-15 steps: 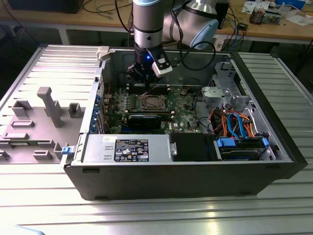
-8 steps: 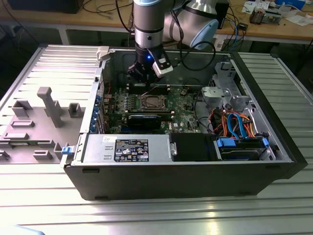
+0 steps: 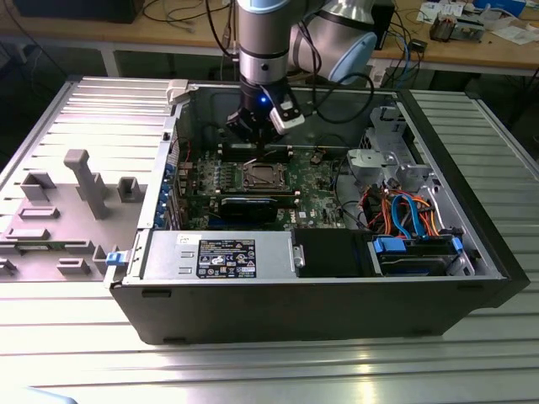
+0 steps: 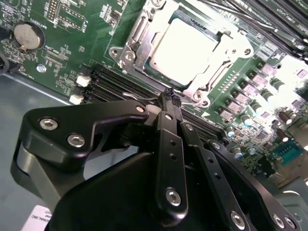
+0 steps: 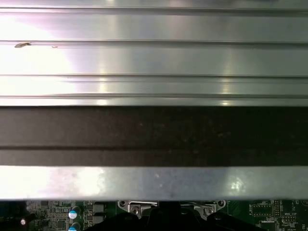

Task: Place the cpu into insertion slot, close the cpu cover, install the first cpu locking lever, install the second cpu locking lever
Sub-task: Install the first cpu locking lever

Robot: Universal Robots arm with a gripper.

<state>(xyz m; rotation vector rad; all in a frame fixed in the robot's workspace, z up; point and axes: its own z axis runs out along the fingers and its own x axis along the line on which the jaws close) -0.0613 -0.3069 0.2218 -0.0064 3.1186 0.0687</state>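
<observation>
The cpu (image 4: 185, 48), a square chip with a bright silver top, lies in the insertion slot (image 3: 261, 175) on the green board. The cpu cover (image 4: 139, 36), a silver frame, sits flat around it, with the chip showing through its window. Thin metal levers run along the socket's sides; whether they are latched I cannot tell. My gripper (image 4: 171, 97) is shut with nothing between its black fingers, and its tip hovers just off one corner of the socket, over the memory slots (image 4: 120, 84). In the exterior view the gripper (image 3: 255, 133) hangs inside the open case, just behind the socket.
A long black card (image 3: 253, 204) lies in front of the socket. The power supply (image 3: 219, 257) and a drive bay with blue and orange cables (image 3: 404, 210) fill the case's front and the exterior view's right. A grey fixture (image 3: 84, 181) stands on the slatted table. Case walls enclose the board.
</observation>
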